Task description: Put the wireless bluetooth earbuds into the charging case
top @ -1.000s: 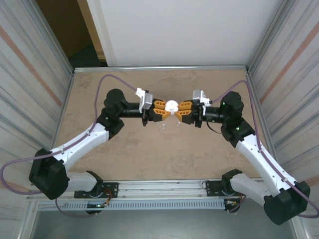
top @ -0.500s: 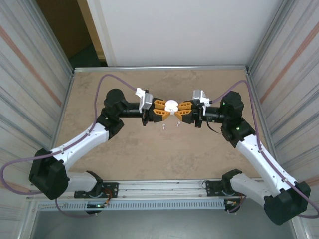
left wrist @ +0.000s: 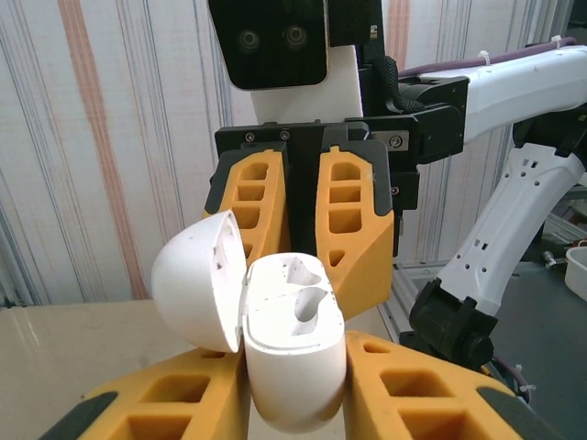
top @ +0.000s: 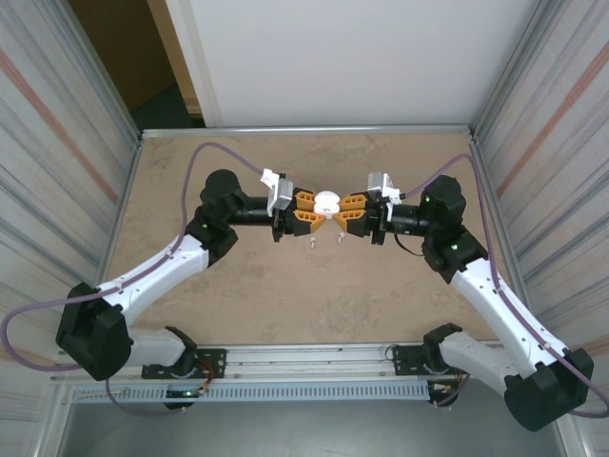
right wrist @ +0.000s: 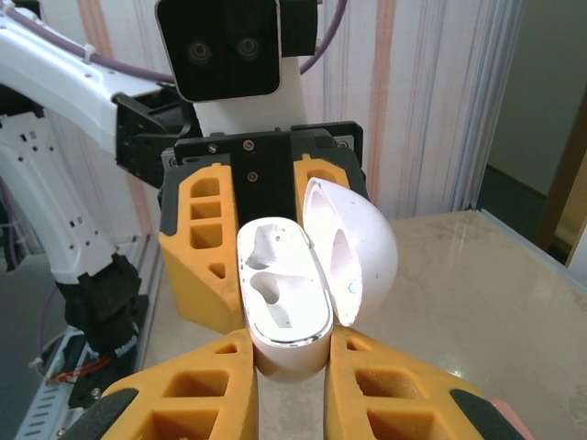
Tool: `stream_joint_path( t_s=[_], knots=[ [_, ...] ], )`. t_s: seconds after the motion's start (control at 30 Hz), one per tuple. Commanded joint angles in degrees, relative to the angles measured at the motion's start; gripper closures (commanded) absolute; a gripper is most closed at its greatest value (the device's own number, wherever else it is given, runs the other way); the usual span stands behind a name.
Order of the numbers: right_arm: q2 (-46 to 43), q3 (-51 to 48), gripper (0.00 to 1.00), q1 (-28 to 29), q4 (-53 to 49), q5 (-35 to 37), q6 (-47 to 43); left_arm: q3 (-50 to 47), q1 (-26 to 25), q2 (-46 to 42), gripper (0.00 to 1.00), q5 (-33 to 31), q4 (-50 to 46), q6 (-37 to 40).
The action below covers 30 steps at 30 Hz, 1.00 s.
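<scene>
1. The white charging case hangs open at frame centre, its lid swung aside and both wells showing bare plastic.
2. The left gripper pinches its body. The right gripper has its fingers close against the case; I cannot tell if they grip.
3. One white earbud and a second earbud lie on the table just below.
4. Case and grippers sit where they did a second ago.

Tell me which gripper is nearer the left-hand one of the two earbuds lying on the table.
Left, narrowly. That earbud lies just base-side of the fingertips of the left gripper; the right gripper sits further across, closer to the other earbud.
</scene>
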Motion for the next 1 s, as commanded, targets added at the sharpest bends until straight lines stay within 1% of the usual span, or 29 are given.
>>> stream_joint_path(
  t_s=[0.0,0.3,0.4,0.5,0.57,0.7,0.87,0.97],
  knots=[
    [-1.0,2.1,0.81,0.5,0.3,1.1,-1.0,1.9,-0.5,0.2,0.75,1.7,0.0,1.0],
    [0.2,2.2,0.80,0.6,-0.5,1.3,-1.2,2.2,-0.9,0.4,0.85,1.8,0.5,1.0],
    [0.2,2.4,0.77,0.6,-1.1,1.4,-1.4,2.1,-1.0,0.4,0.86,1.5,0.6,1.0],
    [-0.3,2.2,0.67,0.6,-1.7,1.8,-1.6,1.6,-0.9,0.1,0.86,0.9,1.0,1.1],
    [-1.1,2.0,0.60,0.6,-2.5,2.5,-2.0,1.4,-0.9,0.0,0.86,0.7,1.4,0.9],
    [-2.8,0.7,0.49,-0.4,-3.9,4.4,-2.2,0.8,-0.9,-0.3,0.88,-0.5,2.0,0.9],
    [-5.6,-2.6,0.34,-1.7,-5.3,8.8,-0.4,-1.1,0.7,-1.4,0.89,-1.2,4.4,-0.6],
    [-7.0,-5.0,0.24,-2.0,-5.9,13.2,2.1,-2.8,2.5,-2.5,0.91,-1.8,5.9,-1.9]
  ],
)
